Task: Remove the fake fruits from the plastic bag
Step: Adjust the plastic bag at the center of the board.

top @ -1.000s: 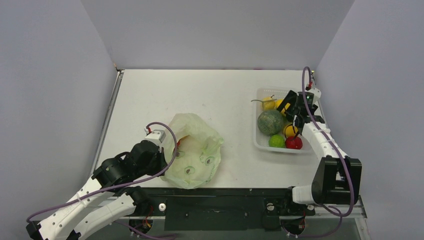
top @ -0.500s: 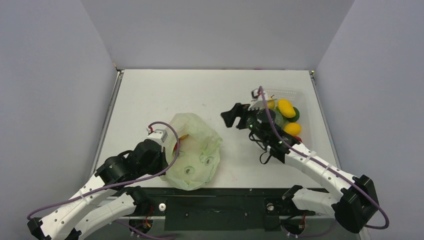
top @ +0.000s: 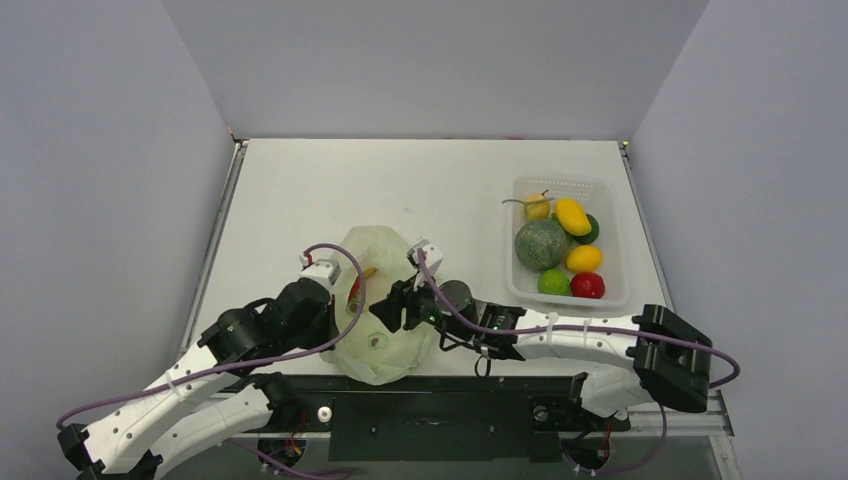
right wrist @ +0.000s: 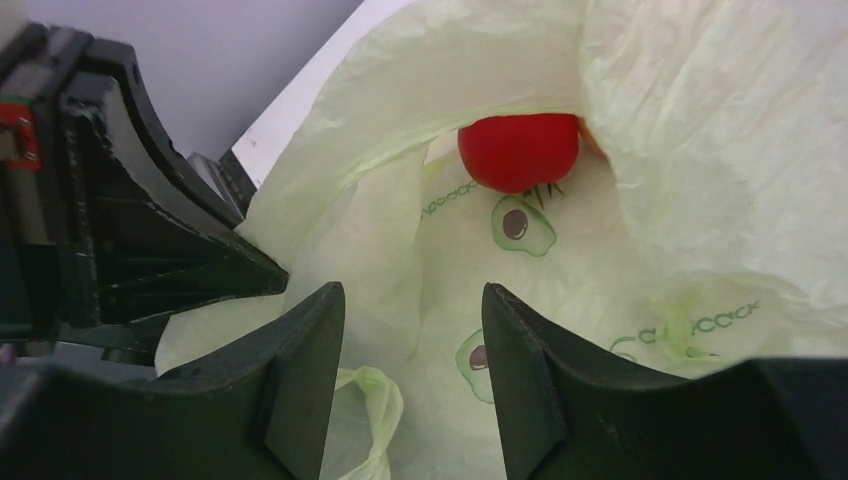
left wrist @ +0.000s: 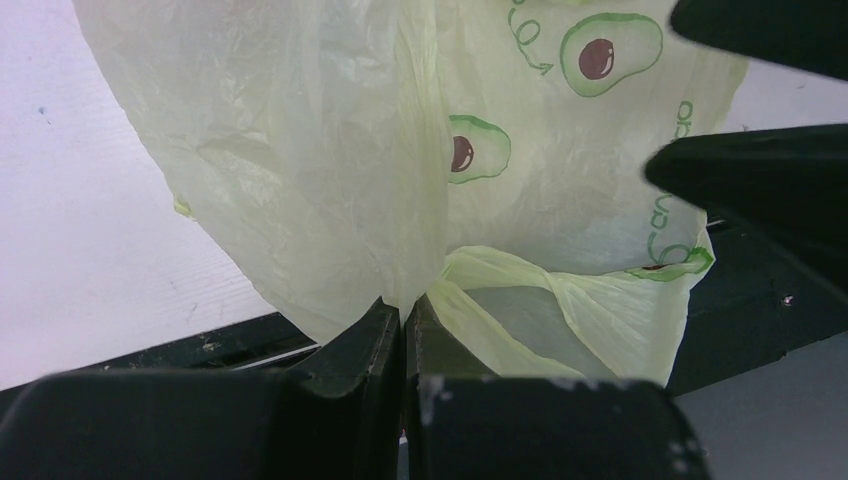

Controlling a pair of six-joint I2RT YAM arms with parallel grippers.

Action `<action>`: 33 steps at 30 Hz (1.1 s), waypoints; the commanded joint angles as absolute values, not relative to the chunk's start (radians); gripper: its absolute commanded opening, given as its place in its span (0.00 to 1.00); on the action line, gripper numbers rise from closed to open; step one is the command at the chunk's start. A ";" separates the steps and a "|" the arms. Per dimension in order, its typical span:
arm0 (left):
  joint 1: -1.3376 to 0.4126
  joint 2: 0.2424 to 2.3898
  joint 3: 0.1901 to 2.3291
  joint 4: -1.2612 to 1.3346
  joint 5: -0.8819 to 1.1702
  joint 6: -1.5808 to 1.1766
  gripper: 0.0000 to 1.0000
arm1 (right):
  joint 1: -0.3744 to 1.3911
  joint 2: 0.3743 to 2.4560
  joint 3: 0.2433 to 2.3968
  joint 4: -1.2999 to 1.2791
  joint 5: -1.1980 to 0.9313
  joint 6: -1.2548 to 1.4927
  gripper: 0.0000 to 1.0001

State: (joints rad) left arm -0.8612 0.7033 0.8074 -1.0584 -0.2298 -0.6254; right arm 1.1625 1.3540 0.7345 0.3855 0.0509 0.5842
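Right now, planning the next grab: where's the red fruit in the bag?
Right wrist view, upper centre: red fruit sits inside the bag, ahead of the open right end effector.

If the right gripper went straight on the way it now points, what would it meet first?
Probably the glossy red plastic fruit lying inside the translucent pale green plastic bag: the open right gripper aims into the bag's mouth. Crinkled film below may brush first; depth is unclear.

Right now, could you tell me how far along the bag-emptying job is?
Done: several fruits lie in the basket. In hand: the left gripper pinches the plastic bag while the open right gripper faces its mouth. Left: a red fruit inside, possibly more hidden.
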 commanded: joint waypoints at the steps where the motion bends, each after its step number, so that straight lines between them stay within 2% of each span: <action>1: -0.874 0.697 0.824 -1.029 -0.252 -0.638 0.00 | 1.197 1.477 0.795 0.495 0.088 0.566 0.49; 12: -0.902 0.697 0.819 -1.026 -0.261 -0.647 0.00 | 1.188 1.702 0.821 0.760 0.159 0.719 0.67; 20: -0.919 0.701 0.819 -1.027 -0.271 -0.656 0.00 | 1.163 1.822 0.877 0.832 0.275 0.900 0.82; 26: -0.929 0.702 0.819 -1.026 -0.273 -0.656 0.00 | 1.162 1.897 0.941 0.782 0.396 0.988 0.82; 33: -0.938 0.700 0.818 -1.028 -0.282 -0.661 0.00 | 1.160 1.965 1.012 0.758 0.410 1.027 0.79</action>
